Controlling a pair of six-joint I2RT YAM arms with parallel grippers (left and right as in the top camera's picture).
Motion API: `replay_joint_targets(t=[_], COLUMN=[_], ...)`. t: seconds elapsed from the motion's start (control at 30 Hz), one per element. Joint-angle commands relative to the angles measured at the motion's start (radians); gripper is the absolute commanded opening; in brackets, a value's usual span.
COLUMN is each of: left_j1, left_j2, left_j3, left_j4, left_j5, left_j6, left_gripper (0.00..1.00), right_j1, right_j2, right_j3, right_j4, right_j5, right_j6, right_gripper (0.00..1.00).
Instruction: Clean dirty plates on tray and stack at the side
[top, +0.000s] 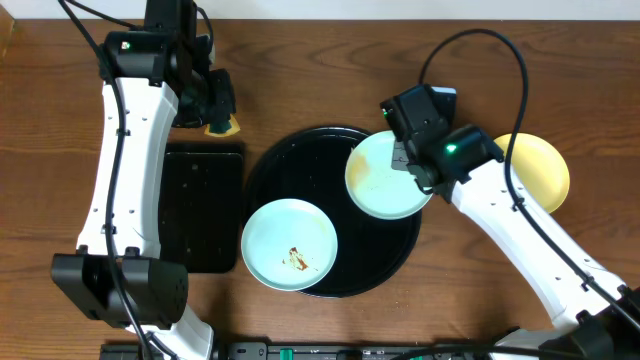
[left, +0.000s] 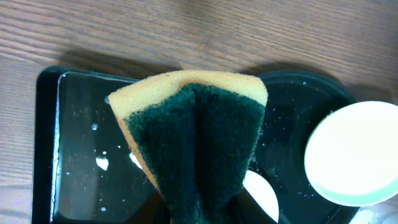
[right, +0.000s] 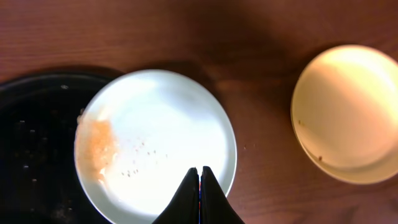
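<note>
We think this is the wiping step. Our right fingers are shut and empty above one blue plate over the far right edge of the tray. It shows a pale orange smudge and crumbs. Our left fingers squeeze a sponge past the tray's far left side. Next the sponge must reach that plate. The other blue plate, smeared brown, sits on the tray. The yellow plate lies right of the tray.
</note>
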Motion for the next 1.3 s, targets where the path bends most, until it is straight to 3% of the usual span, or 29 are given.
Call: replay_joint_targets(t=[0.0, 0.1, 0.2, 0.23, 0.27, 0.3, 0.37, 0.47, 0.73, 1.0, 1.27], left_j1=[0.003, 0.003, 0.003, 0.003, 0.003, 0.003, 0.003, 0.003, 0.003, 0.003, 0.003], left_j2=[0.003, 0.003, 0.003, 0.003, 0.003, 0.003, 0.003, 0.003, 0.003, 0.003, 0.003], left_j3=[0.010, 0.010, 0.010, 0.010, 0.010, 0.010, 0.010, 0.010, 0.010, 0.010, 0.010], left_j4=[0.000, 0.000, 0.000, 0.000, 0.000, 0.000, 0.000, 0.000, 0.000, -0.004, -0.003], left_j5=[0.014, 0.014, 0.015, 0.017, 0.017, 0.017, 0.017, 0.017, 0.017, 0.017, 0.017], left_j6=[0.018, 0.018, 0.018, 0.018, 0.018, 0.018, 0.018, 0.018, 0.018, 0.021, 0.022], left_gripper=[0.24, 0.24, 0.24, 0.24, 0.24, 0.24, 0.24, 0.24, 0.24, 0.24, 0.24], right_j1=[0.053, 0.081, 0.079, 0.068, 0.055, 0.041, 0.011, -0.038, -0.079, -0.080, -0.129], right_j2=[-0.010, -0.010, -0.006, -0.003, 0.002, 0.008, 0.024, 0.053, 0.177, 0.299, 0.313], right_j3=[0.035, 0.039, 0.038, 0.037, 0.037, 0.036, 0.036, 0.036, -0.008, -0.023, -0.026], right_j4=[-0.002, -0.005, -0.066, -0.089, -0.109, -0.124, -0.145, -0.176, -0.145, -0.103, -0.161], right_j5=[0.098, 0.113, 0.065, 0.032, 0.000, -0.027, -0.052, -0.090, -0.154, -0.190, -0.150], right_j6=[-0.075, -0.096, 0.071, 0.138, 0.195, 0.238, 0.280, 0.299, 0.322, 0.352, 0.386], right_gripper=[0.02, 0.01, 0.02, 0.11, 0.27, 0.47, 0.95, 0.97, 0.86, 0.87, 0.88])
